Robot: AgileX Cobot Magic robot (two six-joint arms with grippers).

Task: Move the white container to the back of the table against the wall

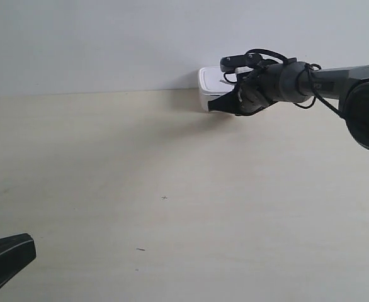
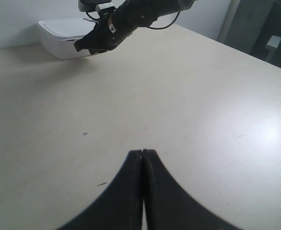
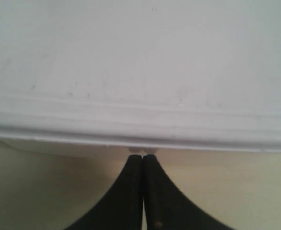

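The white container (image 1: 208, 88) sits at the back of the table (image 1: 172, 189), close against the wall (image 1: 109, 44). In the left wrist view the white container (image 2: 64, 36) lies far off with the other arm's black gripper pressed to its side. My right gripper (image 3: 143, 155) is shut, its tips touching the container's wall just under the lid rim (image 3: 140, 124); nothing is held between the fingers. In the exterior view the right gripper (image 1: 215, 107) reaches in from the right. My left gripper (image 2: 143, 152) is shut and empty, low over bare tabletop.
A black gripper tip (image 1: 5, 255) pokes in at the exterior view's lower left corner. Small dark marks (image 1: 164, 198) dot the tabletop. In the left wrist view, dark furniture (image 2: 270, 33) stands beyond the table's far edge.
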